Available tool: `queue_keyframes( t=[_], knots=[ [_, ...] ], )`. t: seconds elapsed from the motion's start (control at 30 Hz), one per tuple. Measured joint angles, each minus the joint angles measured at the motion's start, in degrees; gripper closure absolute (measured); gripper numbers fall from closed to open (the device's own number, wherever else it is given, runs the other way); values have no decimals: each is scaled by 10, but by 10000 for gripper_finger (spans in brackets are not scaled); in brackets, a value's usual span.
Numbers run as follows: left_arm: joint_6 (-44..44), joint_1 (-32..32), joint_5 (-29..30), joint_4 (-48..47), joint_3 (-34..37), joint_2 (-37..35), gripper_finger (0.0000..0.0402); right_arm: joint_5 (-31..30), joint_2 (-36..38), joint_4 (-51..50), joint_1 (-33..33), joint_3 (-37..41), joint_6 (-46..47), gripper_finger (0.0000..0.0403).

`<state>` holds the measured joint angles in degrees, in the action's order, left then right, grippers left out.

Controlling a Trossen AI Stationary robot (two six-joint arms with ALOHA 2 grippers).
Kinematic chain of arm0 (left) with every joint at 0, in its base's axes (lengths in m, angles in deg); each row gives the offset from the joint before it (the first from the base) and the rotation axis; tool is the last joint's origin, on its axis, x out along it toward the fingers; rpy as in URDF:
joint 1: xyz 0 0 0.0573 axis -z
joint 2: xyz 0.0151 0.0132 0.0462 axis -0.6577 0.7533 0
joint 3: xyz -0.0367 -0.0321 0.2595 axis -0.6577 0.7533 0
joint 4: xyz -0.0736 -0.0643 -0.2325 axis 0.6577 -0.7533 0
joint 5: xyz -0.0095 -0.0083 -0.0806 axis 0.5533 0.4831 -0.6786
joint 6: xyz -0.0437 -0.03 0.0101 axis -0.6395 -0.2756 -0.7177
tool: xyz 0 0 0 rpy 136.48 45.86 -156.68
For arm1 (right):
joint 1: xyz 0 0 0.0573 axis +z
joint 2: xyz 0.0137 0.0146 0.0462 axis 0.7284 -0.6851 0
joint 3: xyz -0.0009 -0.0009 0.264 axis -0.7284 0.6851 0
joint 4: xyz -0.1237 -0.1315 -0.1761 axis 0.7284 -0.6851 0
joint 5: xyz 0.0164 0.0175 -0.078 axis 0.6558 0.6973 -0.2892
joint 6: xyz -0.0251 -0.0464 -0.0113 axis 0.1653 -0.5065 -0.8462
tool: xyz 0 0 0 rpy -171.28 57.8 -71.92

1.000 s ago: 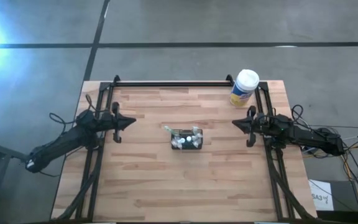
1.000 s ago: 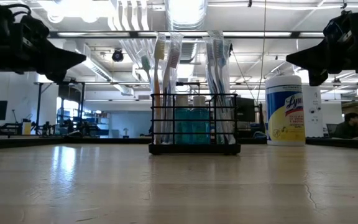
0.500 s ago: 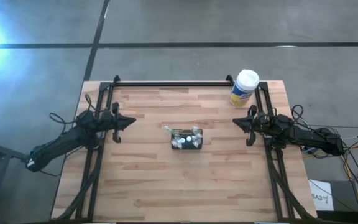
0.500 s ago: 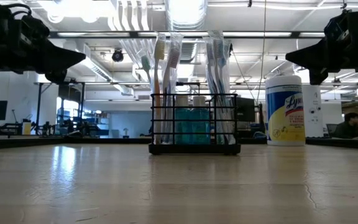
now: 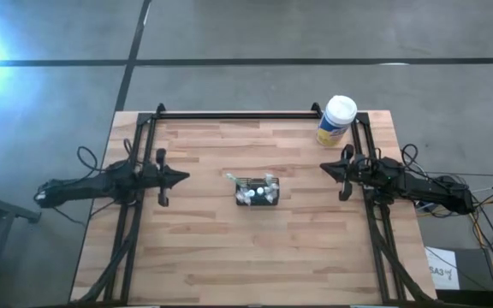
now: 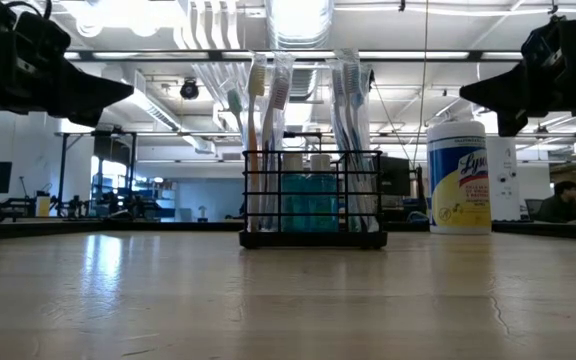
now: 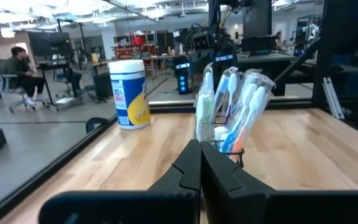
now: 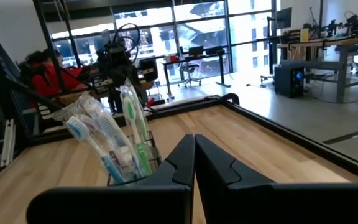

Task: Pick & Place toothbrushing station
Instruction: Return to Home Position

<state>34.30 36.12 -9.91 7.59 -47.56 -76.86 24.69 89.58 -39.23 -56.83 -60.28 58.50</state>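
While the left gripper (image 5: 185, 177) and right gripper (image 5: 323, 168) sit at opposite side edges, fingers pressed together on nothing, the small black rectangular wire-mesh caddy (image 5: 257, 190) stands mid-table, packed with upright wrapped toothbrushes (image 6: 268, 140). It looks light, rigid but top-heavy; I'd grip a short rim wall, low. Bare pale wooden tabletop (image 5: 229, 257) all round; only the white-capped yellow-labelled canister (image 5: 336, 121) crowds the far right corner.

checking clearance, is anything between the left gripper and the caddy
Nothing. In the high view only bare table lies between the left gripper and the caddy.
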Motion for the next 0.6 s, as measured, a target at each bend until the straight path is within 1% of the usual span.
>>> queue_keyframes(
  t=[0.17, 0.33, 0.6],
  knots=[
    [6, -2, 4, -1, 0, -11, 401, 1, 0, -19, 0, 0, -10, 394],
    [-10, -2, 13, -5, 0, -12, 400, 1, 0, -25, 1, 0, 3, 394],
    [-12, -2, 16, -7, 0, -3, 375, 1, -1, -25, 0, 0, 4, 394]
  ],
)
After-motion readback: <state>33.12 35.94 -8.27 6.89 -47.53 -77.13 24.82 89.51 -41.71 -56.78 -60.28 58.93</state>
